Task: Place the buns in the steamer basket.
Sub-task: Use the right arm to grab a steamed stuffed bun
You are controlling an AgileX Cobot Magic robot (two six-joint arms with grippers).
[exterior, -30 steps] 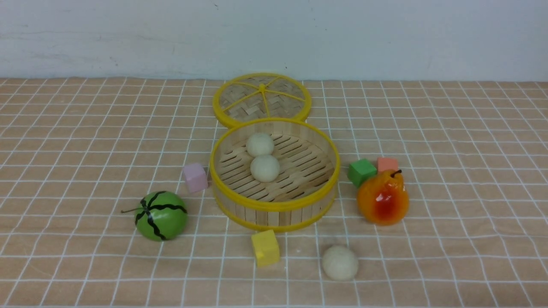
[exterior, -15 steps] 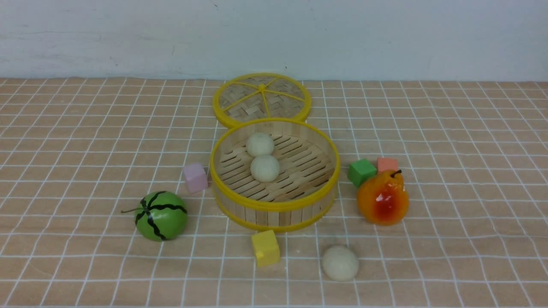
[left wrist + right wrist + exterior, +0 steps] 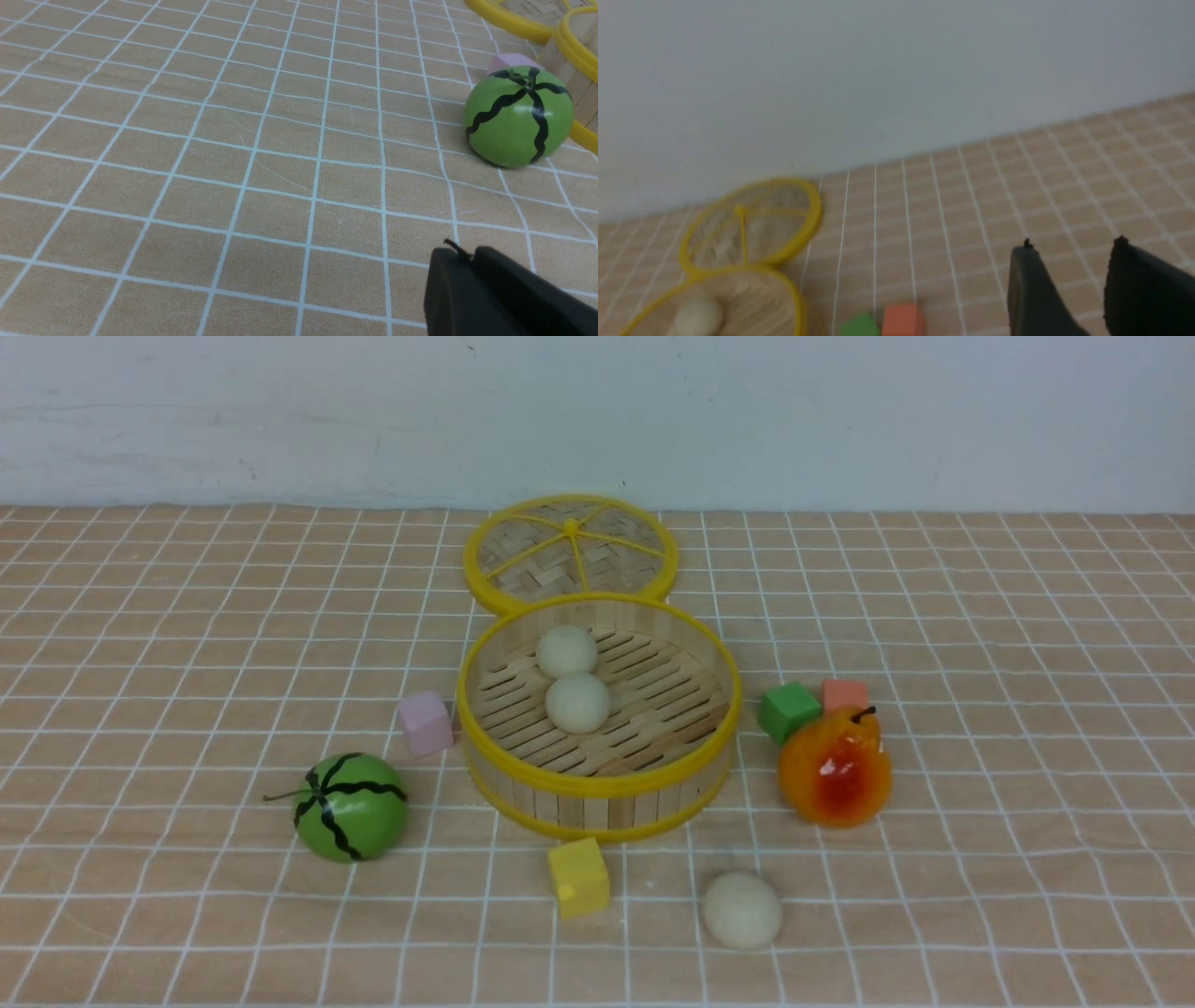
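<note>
Left wrist view showed the left fingers [image 3: 467, 294] pressed together with nothing between them, low over the checked cloth of the counter [image 3: 233, 163], with the green striped melon [image 3: 518, 116] well apart. The right fingers [image 3: 1031, 294] stood parted and empty, pointed toward the far wall; that picture was blurred. Neither arm reached into the front view.

There, two buns [image 3: 578, 703] lay touching on the slatted floor of the steamer basket [image 3: 597, 786]. The third bun [image 3: 742, 910] sat on the counter in front of the basket, toward the right, near a yellow cube [image 3: 579, 875].

With two of three in, the step in hand was likely fetching the last one. The right arm looked better placed for it. It would need to come down over the bun, close gently on its round sides, lift clear of the yellow rim and let go inside.

The bun looked matte and doughy, and as a ball it might roll if nudged. The basket was pale bamboo slats between glossy yellow hoops, and its woven lid [image 3: 571, 546] lay flat just behind.
</note>
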